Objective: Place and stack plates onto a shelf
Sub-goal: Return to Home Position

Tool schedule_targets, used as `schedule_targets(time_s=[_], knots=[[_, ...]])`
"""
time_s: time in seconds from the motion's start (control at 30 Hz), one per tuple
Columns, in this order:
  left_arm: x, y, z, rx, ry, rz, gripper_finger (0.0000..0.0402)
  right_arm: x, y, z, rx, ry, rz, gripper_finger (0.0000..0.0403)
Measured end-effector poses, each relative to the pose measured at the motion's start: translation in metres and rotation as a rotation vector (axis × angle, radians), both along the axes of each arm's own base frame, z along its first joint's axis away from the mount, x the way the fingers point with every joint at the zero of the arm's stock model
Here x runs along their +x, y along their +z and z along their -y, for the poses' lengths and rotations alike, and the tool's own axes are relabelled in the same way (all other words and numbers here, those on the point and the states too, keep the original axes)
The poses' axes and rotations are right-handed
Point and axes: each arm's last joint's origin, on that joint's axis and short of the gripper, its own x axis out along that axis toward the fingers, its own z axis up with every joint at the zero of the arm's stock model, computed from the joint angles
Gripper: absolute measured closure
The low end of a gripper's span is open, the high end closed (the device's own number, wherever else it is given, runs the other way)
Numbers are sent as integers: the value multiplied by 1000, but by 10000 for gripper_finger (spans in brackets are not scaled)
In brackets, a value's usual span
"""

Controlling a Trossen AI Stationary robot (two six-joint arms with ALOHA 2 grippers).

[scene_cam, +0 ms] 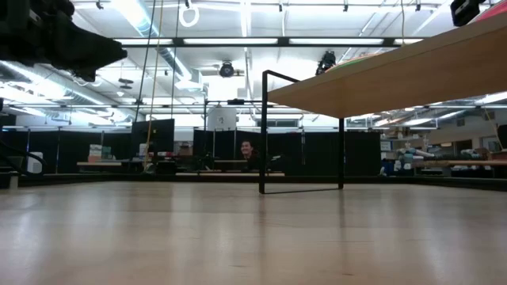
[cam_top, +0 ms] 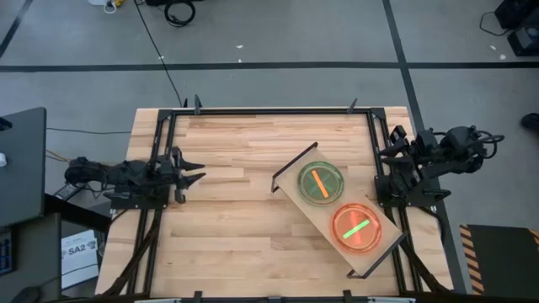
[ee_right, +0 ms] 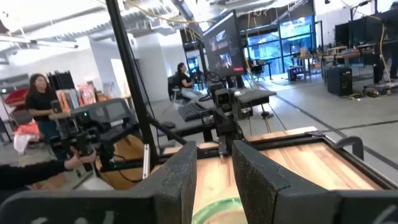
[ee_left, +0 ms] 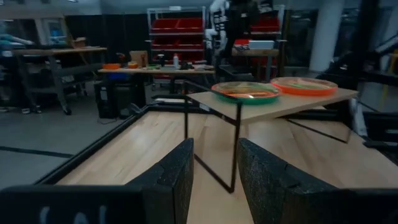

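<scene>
The shelf (cam_top: 337,220), a light-wood plank on a thin black wire frame (scene_cam: 264,134), stands aslant on the right half of the table. A green plate (cam_top: 320,183) with an orange bar lies flat on the plank's far end. An orange plate (cam_top: 356,227) with a green bar lies flat on its near end. Both show in the left wrist view, the green plate (ee_left: 245,92) and the orange plate (ee_left: 303,85). My left gripper (cam_top: 197,174) hangs level at the table's left edge, open and holding nothing. My right gripper (cam_top: 386,155) hangs at the right edge beside the shelf, open and holding nothing.
Black frame rails (cam_top: 269,110) run along the table's edges. Bare wooden tabletop (cam_top: 227,219) lies between my left gripper and the shelf. Beyond the table are workbenches, red shelving (ee_left: 180,28) and people, one of them a person (ee_right: 37,99) at the left of the right wrist view.
</scene>
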Motion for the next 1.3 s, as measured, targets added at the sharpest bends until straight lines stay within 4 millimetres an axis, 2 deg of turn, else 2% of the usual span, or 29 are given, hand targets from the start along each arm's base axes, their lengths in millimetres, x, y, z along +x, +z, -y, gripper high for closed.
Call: schedule_targets(time_s=[0.27,0.6,0.9,1.3], knots=[[8,-20,-9,8,53,53,271,1,0,1,-29,-47,-1,293],[8,-20,-22,23,43,57,271,3,-2,0,-31,-31,-5,293],[8,-26,-26,18,73,-10,271,30,-30,-9,-14,7,0,293],[8,-27,-26,19,71,-14,271,47,-51,-13,-53,-49,49,293]])
